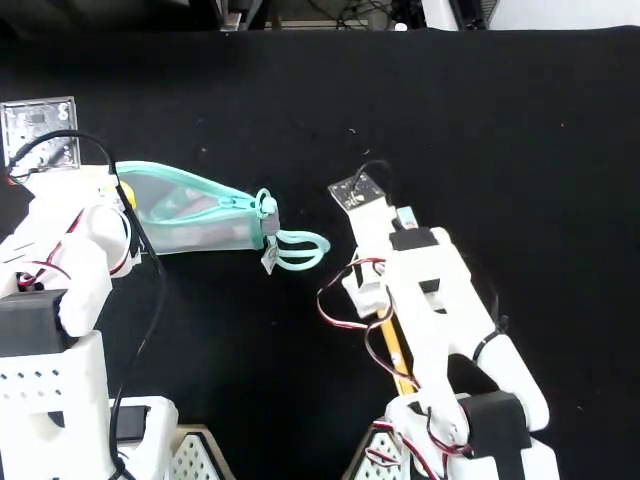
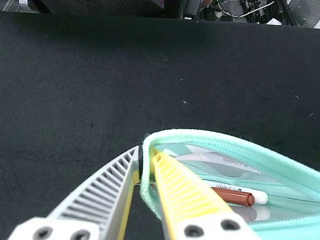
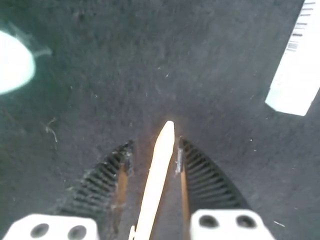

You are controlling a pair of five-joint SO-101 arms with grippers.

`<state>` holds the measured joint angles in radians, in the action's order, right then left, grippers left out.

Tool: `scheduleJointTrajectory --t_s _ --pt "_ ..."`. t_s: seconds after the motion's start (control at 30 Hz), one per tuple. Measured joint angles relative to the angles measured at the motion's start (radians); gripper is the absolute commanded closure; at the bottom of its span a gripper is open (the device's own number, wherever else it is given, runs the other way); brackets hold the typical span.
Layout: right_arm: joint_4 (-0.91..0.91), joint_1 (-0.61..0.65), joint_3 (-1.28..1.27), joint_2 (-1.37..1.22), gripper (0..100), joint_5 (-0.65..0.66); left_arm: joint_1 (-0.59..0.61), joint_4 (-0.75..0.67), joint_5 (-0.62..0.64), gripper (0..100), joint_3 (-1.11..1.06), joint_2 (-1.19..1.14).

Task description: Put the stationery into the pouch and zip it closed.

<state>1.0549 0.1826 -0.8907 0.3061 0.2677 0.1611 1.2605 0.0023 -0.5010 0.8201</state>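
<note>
While the pouch (image 1: pixel 195 215) lies at 9 o'clock on the black cloth table (image 1: pixel 480 120), you see mint, translucent plastic with its toothed zip rim gaping. The loop pull (image 1: pixel 300 250) trails toward 3 o'clock. Inside lies a brown pen (image 2: pixel 232 196) with a white cap. Left gripper (image 2: pixel 145 155): ribbed jaws pinch the rim, yellow one inside, grey outside. Right gripper (image 3: pixel 155 145), low at 5 o'clock, points toward 12; its jaws are narrowly parted, flanking a cream pencil (image 3: pixel 159 160) lengthwise, with a gap on one side. A white barcoded slab (image 3: pixel 295 65) lies near. The loop pull and the right arm stay apart.
</note>
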Motion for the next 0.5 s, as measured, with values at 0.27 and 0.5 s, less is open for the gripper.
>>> scheduleJointTrajectory --t_s 0.27,0.5 --pt "-0.028 -0.003 0.000 -0.117 88.7 0.000 0.000 0.000 0.000 97 0.000 0.000" --pt "-0.074 -0.014 0.028 -0.204 98.5 -0.002 0.000 0.000 0.000 97 0.000 0.000"
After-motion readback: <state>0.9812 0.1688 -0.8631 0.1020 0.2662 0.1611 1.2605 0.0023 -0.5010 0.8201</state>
